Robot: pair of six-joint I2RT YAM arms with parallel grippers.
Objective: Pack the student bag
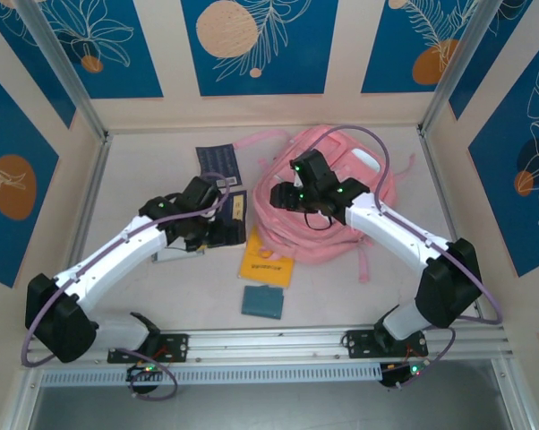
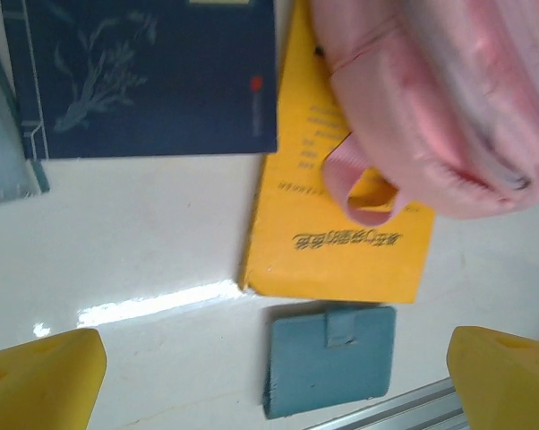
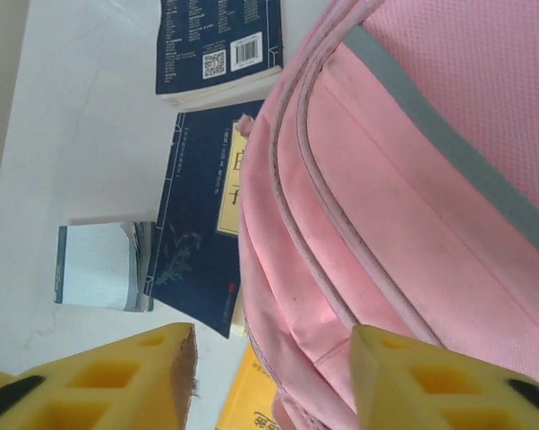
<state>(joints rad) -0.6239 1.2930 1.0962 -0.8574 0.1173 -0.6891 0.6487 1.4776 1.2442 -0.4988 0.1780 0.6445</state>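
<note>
Though student bag (image 1: 314,237) lies flat, long axis unclear; left fingers (image 2: 37,381), right fingers (image 3: 431,381) spread.

Two matching arms, white shells over black joints.
The left arm (image 1: 117,255) and right arm (image 1: 404,235) have white links, bulky black joints dotted with green lights, and a lilac cable (image 1: 33,333) looping off each shoulder at 8 and 4 o'clock of the overhead view. The left gripper (image 2: 274,383) and right gripper (image 3: 269,387) carry blocky yellow fingers (image 3: 117,381), the right's moulded with square pockets.
</note>
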